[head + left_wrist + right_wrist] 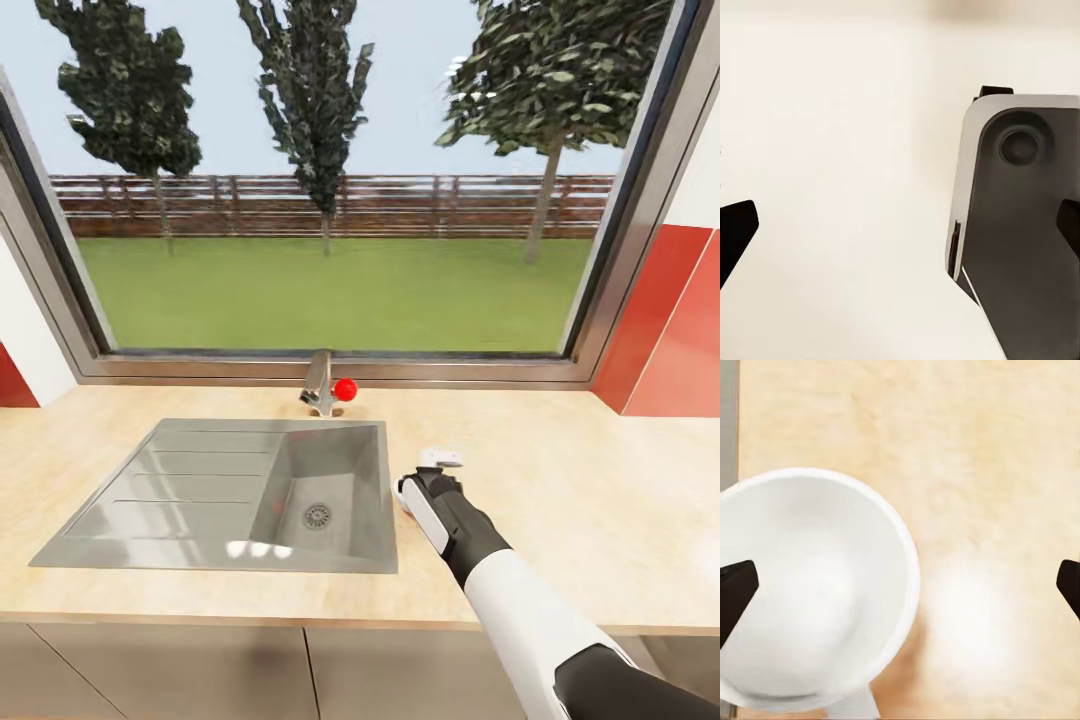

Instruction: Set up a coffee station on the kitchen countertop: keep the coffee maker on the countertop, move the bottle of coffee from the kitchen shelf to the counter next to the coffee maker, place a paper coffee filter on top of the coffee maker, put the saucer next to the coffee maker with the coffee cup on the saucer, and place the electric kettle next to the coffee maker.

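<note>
A: What is seen on the long light-wood kitchen countertop [560, 480]?

B: An inset steel sink [240, 495] is set into it below a wide window [330, 180], with a metal tap carrying a red knob [345, 388] at the sink's back edge. The right arm, white with a black forearm [470, 530], is stretched over the wood just to the right of the sink.

A: And the right gripper [900, 589]?

B: In its wrist view the two dark fingertips [735, 592] are seen spread wide, nothing being clasped. Between them, toward one fingertip, a tiny white cup [810, 592] is viewed from above, standing on the bare wood close beside the sink's grey edge. In the head view only a small white piece [440, 458] is visible past the wrist; whether that is the cup's handle cannot be told.

A: The left gripper [900, 225]?

B: Its dark fingertips are likewise held far apart, unloaded, over a pale blurred surface. A rounded grey-and-white robot part [1020, 225] is seen beside them.
</note>
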`<state>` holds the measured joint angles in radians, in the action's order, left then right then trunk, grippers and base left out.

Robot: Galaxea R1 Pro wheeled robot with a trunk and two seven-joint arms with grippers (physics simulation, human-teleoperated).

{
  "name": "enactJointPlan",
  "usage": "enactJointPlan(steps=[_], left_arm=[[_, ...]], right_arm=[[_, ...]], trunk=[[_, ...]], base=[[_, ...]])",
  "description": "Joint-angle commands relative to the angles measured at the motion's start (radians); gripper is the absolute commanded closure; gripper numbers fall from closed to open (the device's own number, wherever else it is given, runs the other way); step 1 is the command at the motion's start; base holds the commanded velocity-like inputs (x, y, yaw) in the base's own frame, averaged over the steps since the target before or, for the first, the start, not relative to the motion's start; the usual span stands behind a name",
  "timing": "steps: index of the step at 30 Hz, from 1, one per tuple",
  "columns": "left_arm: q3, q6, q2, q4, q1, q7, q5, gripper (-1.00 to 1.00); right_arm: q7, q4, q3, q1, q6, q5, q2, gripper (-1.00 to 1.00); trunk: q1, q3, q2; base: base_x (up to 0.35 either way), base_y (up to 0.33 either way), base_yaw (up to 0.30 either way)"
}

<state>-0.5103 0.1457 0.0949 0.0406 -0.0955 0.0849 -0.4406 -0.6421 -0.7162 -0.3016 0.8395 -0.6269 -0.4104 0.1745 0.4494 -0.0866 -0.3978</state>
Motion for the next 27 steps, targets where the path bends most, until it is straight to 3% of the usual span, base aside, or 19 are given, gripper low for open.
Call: enactJointPlan(steps=[1, 7, 27], left_arm=[[-0.007, 0.005, 0.000, -0.002, -0.001, 0.004, -0.010, -1.00], [-0.007, 0.005, 0.000, -0.002, -0.001, 0.004, -0.011, -1.00], [-0.007, 0.005, 0.000, -0.002, -0.001, 0.004, -0.010, -1.00]], right_arm=[[0.007, 0.001, -0.002, 0.001, 0.007, -0.007, 0.000, -1.00], [0.056, 0.006, -0.002, 0.001, 0.039, -0.003, 0.000, -1.00], [0.059, 0.047, 0.002, 0.001, 0.044, 0.001, 0.000, -1.00]], trunk=[[0.001, -0.002, -0.002], [0.001, -0.002, -0.002], [0.001, -0.002, -0.002]], base=[[0.000, 0.004, 0.000], [0.000, 0.001, 0.000], [0.000, 0.000, 0.000]])
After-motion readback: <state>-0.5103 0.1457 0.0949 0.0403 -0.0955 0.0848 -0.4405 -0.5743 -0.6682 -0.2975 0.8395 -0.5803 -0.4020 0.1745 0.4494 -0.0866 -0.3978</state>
